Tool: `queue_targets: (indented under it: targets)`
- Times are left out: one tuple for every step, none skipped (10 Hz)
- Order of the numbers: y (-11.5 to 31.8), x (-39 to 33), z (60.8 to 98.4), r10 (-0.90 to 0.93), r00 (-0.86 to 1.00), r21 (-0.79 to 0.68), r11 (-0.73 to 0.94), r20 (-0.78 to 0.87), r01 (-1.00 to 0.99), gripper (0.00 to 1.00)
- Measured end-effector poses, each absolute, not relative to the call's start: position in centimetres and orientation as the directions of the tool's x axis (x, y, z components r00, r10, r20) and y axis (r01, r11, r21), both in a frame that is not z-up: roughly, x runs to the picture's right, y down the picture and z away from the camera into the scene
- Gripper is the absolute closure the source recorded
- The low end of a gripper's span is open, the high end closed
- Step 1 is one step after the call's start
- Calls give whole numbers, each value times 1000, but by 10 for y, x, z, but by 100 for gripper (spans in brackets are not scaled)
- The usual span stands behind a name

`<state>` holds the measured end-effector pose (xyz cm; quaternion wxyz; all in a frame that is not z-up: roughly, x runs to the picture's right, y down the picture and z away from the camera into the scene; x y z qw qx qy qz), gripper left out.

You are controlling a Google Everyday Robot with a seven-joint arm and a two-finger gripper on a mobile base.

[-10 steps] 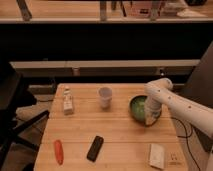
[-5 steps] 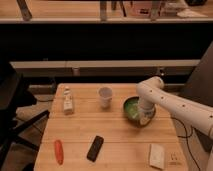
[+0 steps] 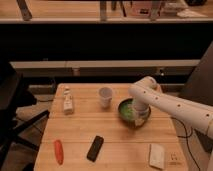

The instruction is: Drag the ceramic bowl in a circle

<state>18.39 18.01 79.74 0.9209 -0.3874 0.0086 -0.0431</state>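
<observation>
The ceramic bowl (image 3: 127, 111) is round and green and stands on the wooden table (image 3: 80, 135), right of centre and just right of the small white cup (image 3: 105, 96). My white arm reaches in from the right. The gripper (image 3: 139, 118) points down at the bowl's right part, over its rim and inside, and hides that side of the bowl.
A small pale bottle (image 3: 67, 102) stands at the table's left. An orange carrot (image 3: 58, 151), a black flat device (image 3: 95, 148) and a white packet (image 3: 156, 155) lie along the front. A dark chair (image 3: 12, 107) stands left of the table.
The arm and the bowl have moved together to the left and a little toward the front, closer to the white cup.
</observation>
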Motion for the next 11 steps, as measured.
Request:
queue_targets:
  targets:
    - [181, 179, 795, -96, 995, -714, 696, 19, 80, 100]
    - [182, 172, 792, -104, 994, -714, 694, 21, 88, 100]
    - [183, 163, 789, -117, 993, -714, 693, 25, 99, 100]
    - [184, 157, 785, -126, 992, -714, 691, 30, 109, 100]
    - [182, 158, 784, -126, 992, -712, 694, 26, 107, 100]
    - [179, 160, 784, -126, 992, -711, 695, 24, 105, 100]
    - [175, 160, 787, -125, 992, -710, 697, 23, 104, 100]
    - [171, 164, 788, -121, 992, -709, 698, 21, 100, 100]
    - [168, 167, 789, -123, 992, -707, 700, 17, 99, 100]
    - [168, 170, 788, -120, 993, -708, 700, 15, 95, 100]
    - [167, 170, 787, -119, 993, -708, 700, 13, 93, 100]
